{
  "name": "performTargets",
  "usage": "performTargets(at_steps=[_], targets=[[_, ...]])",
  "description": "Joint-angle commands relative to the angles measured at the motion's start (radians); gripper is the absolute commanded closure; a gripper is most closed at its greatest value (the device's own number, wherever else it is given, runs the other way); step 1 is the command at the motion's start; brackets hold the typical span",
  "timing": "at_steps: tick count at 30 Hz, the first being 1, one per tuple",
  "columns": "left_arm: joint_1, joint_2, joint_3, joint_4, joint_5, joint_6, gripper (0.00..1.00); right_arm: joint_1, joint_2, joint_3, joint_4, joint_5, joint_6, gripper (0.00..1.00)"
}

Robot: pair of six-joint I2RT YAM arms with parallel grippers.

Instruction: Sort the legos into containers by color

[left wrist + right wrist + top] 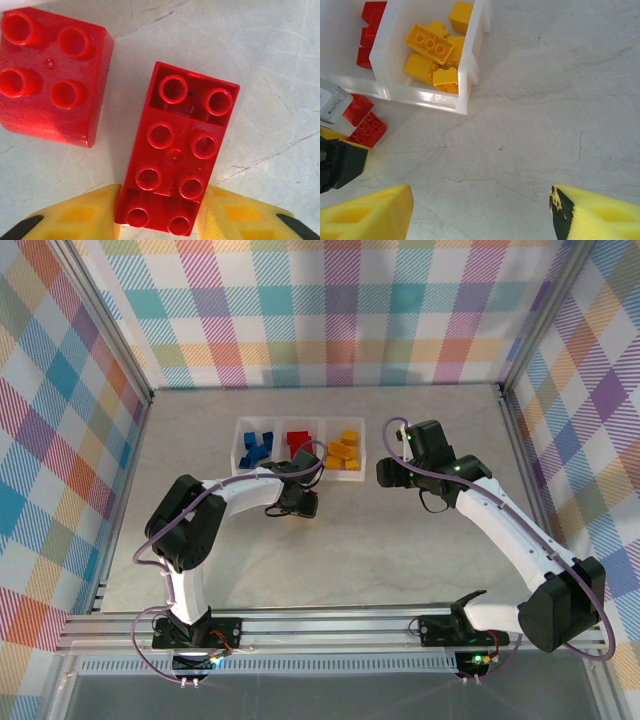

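Note:
A long red lego point(182, 150) lies studs-up on the table, and my left gripper point(160, 220) is closing on its near end, a yellow finger at each side. A square red lego point(52, 75) sits just left of it. In the top view the left gripper point(298, 502) is just in front of the clear containers point(300, 474), which hold blue legos point(258, 447), red legos point(298, 440) and yellow legos point(344, 450) in separate compartments. My right gripper point(480, 210) stands open over bare table, right of the tray's yellow compartment point(465, 75).
The two red bricks point(367, 129) lie on the table in front of the tray's wall, next to the left gripper's body point(340, 160). Metal frame rails and plaid walls bound the grey table point(420, 560).

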Motion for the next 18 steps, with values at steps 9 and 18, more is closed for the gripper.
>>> performTargets(at_steps=[9, 18], targets=[[-0.019, -0.079, 0.016, -0.061, -0.005, -0.001, 0.71, -0.010, -0.019, -0.005, -0.009, 0.012, 0.005, 0.27], [-0.020, -0.206, 0.047, -0.197, -0.058, -0.015, 0.75, -0.010, -0.030, -0.013, -0.004, 0.010, 0.007, 0.27]])
